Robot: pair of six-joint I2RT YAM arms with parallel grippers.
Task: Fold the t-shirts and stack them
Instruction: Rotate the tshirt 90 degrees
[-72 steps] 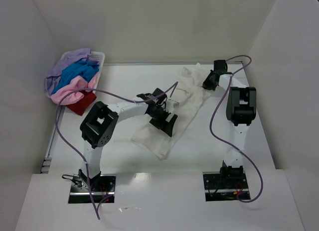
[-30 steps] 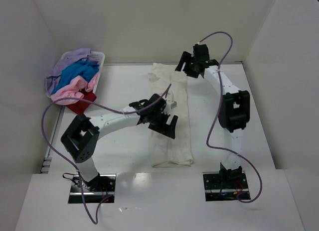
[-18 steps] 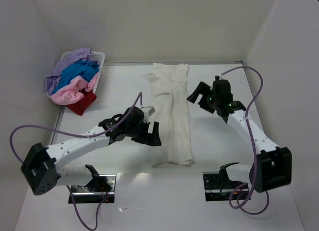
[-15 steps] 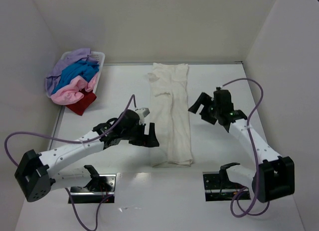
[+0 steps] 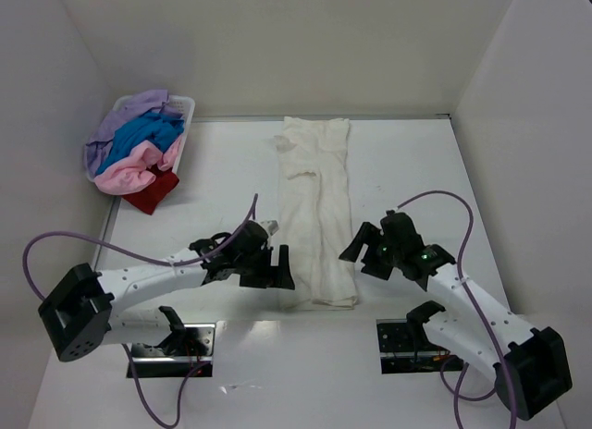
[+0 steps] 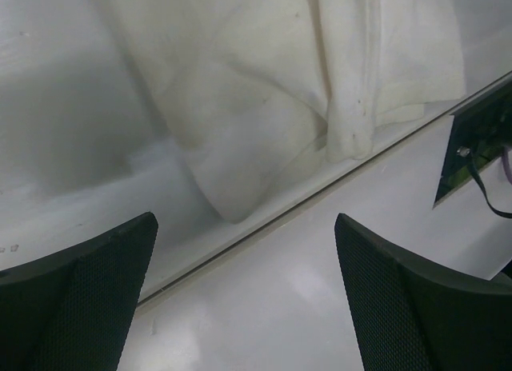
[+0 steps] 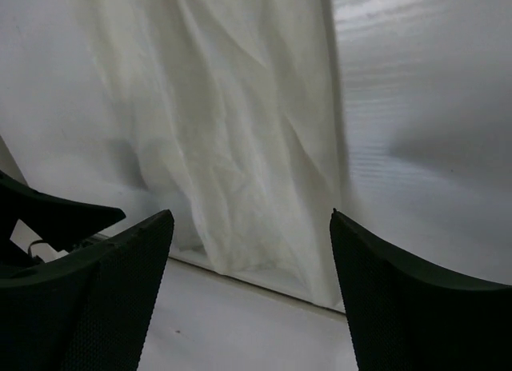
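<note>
A cream-white t-shirt [image 5: 319,207] lies folded into a long narrow strip running from the back of the table to its near edge, also in the left wrist view [image 6: 264,83] and the right wrist view [image 7: 232,115]. My left gripper [image 5: 282,269] [image 6: 245,219] hovers open just left of the strip's near end, holding nothing. My right gripper [image 5: 359,258] [image 7: 251,215] stands open just right of that same end, also with nothing in it. Lilac [image 5: 139,110], bright blue [image 5: 148,133], pale pink [image 5: 134,165] and red [image 5: 153,190] t-shirts are heaped at the back left.
The heap sits in and over a white plastic basket [image 5: 185,104] against the left wall. White walls close in the back and both sides. The arms' base plates [image 5: 416,341] sit on the ledge below the table's near edge [image 6: 240,243].
Both arms have swung back from the middle and far end of the table to the near edge. The right gripper has let go of the shirt's far end; the shirt now lies straight.
</note>
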